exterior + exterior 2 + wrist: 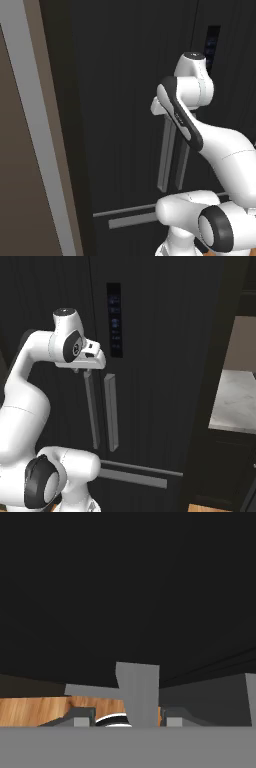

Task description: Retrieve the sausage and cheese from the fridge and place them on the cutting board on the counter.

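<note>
1. Black and closed, the fridge is filling the space ahead of the arm, its doors showing long grey vertical handles.
2. In the right base view the end effector is sitting at the top of the left handle, with the right handle just beside it.
3. In the hand view the two dark fingertips are standing either side of the grey handle bar, one to each side; whether they are pressing on it I cannot tell.
4. A dark control panel is sitting on the door above the handles.
5. At the right edge of the right base view, the marbled countertop is showing beyond the fridge.
</note>
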